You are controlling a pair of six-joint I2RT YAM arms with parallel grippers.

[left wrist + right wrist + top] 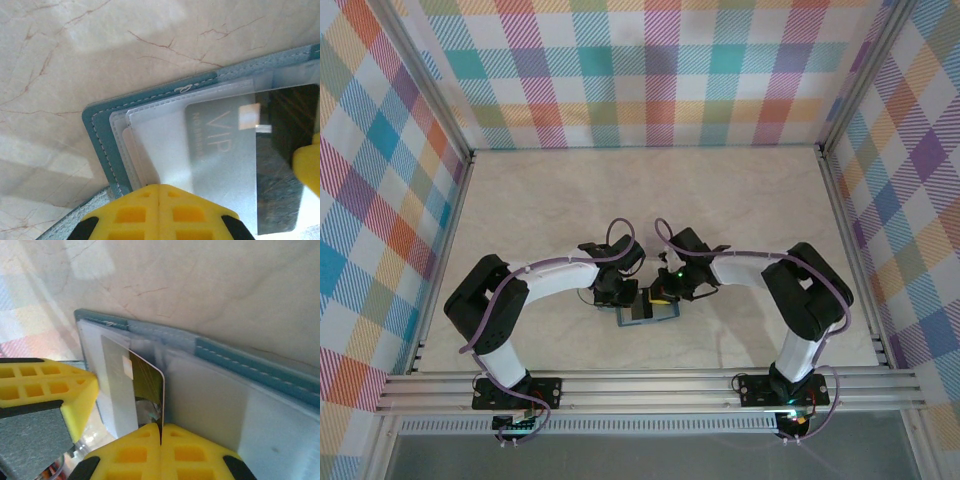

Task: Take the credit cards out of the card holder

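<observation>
The teal card holder (642, 318) lies open on the marble table between my two grippers. Its stitched edge (97, 130) and clear plastic sleeves (155, 135) show in the left wrist view. A silver credit card (225, 165) marked VIP, with a dark band, lies partly out over the sleeves. My right gripper (161, 426) is shut on this card's edge (147, 380), which stands up from the holder (225, 357). My left gripper (159, 186) is shut with nothing between its fingers, tips resting at the holder's sleeves. In the top view the left gripper (620, 295) and right gripper (665, 292) nearly touch.
Plaid walls (650, 60) close the table on three sides. An aluminium rail (650, 385) runs along the near edge by the arm bases. Bare marble tabletop (650, 200) stretches behind the holder. One left finger (50, 385) sits close beside the card.
</observation>
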